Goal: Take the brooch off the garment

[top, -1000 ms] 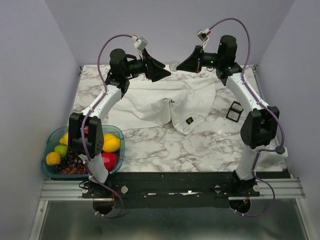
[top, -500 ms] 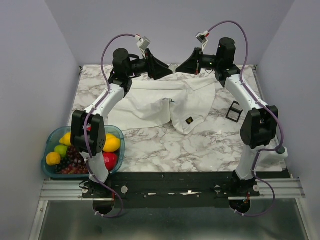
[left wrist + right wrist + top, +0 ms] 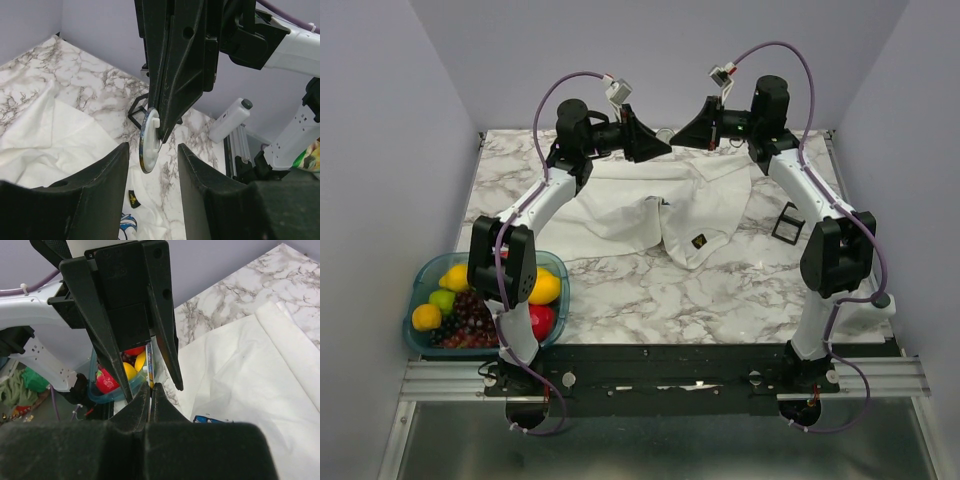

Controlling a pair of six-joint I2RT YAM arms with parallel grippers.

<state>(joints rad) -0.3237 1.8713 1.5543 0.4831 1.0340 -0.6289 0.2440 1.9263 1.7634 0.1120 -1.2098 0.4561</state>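
Arms: left arm (image 3: 535,205) and right arm (image 3: 810,195), white shells, black joint housings.
Hands: left hand (image 3: 152,150) and right hand (image 3: 149,390), black, tapered wedges.
Cables: purple cables (image 3: 775,43) looping at 12 o'clock.
Base: black base plate (image 3: 670,365), screwed.

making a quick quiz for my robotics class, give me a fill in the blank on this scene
1. The right gripper is shut on the ____.
2. The left gripper has its jaws ____ on either side of the brooch, not touching it.
3. The fruit bowl sits at the near ____ corner of the table.
Missing words: brooch; open; left
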